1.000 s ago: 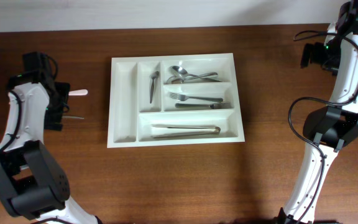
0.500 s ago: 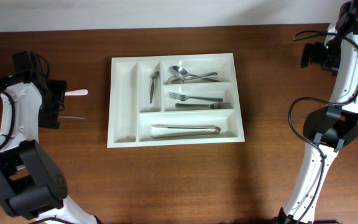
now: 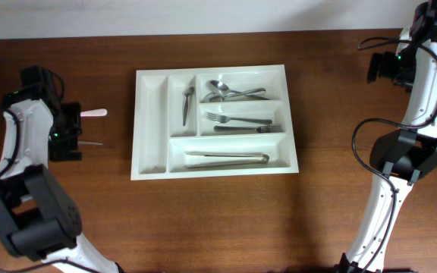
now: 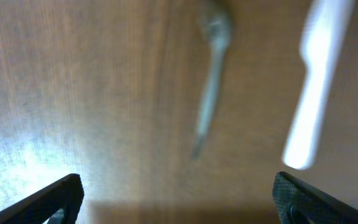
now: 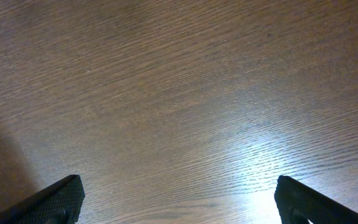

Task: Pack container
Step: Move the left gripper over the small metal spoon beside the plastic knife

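Note:
The white cutlery tray (image 3: pixel 150 125) lies mid-table with five compartments. It holds a small spoon, spoons, forks and tongs; the far-left upright compartment has nothing in it. Left of the tray lie a white utensil (image 3: pixel 95 113) and a thin metal utensil (image 3: pixel 91 142); both show blurred in the left wrist view, the metal one (image 4: pixel 210 93) and the white one (image 4: pixel 312 99). My left gripper (image 3: pixel 65 135) is open over the table just left of them, fingertips wide apart (image 4: pixel 178 199). My right gripper (image 5: pixel 178 199) is open over bare wood at the far right (image 3: pixel 385 68).
Dark wooden table (image 3: pixel 218 220). A pale wall strip runs along the far edge. The right arm's base and cables stand at the right side (image 3: pixel 408 159).
My left gripper has shifted slightly, first towards the left edge, then back nearer the two loose utensils. The right arm and the tray have not moved.

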Robot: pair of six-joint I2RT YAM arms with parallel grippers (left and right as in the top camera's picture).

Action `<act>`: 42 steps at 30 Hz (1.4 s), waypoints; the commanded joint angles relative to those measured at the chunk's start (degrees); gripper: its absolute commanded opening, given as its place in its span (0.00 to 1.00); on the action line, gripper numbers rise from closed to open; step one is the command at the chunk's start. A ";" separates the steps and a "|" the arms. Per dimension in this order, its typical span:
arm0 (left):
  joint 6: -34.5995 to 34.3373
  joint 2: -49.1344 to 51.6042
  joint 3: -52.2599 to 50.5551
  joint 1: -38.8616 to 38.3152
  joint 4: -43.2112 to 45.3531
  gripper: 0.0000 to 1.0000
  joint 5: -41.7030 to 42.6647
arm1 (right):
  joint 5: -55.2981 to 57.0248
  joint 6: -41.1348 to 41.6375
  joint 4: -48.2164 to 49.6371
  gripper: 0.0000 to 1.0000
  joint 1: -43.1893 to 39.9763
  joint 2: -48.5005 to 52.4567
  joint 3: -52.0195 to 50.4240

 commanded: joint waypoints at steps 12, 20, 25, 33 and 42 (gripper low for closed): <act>0.31 7.06 0.83 0.50 -1.73 0.99 -3.37 | -0.52 -0.39 0.17 0.99 -0.22 -1.31 -0.37; 14.99 7.06 0.83 0.50 12.09 0.99 -1.81 | -0.52 -0.39 0.17 0.99 -0.22 -1.31 -0.37; 14.95 7.06 0.83 0.50 15.32 0.99 -1.53 | -0.52 -0.39 0.17 0.99 -0.22 -1.31 -0.37; 14.12 7.06 0.81 0.50 15.76 0.15 -1.51 | -0.52 -0.39 0.17 0.99 -0.22 -1.31 -0.37; 14.10 7.08 0.81 0.50 16.46 0.02 -1.75 | -0.52 -0.39 0.17 0.99 -0.22 -1.31 -0.37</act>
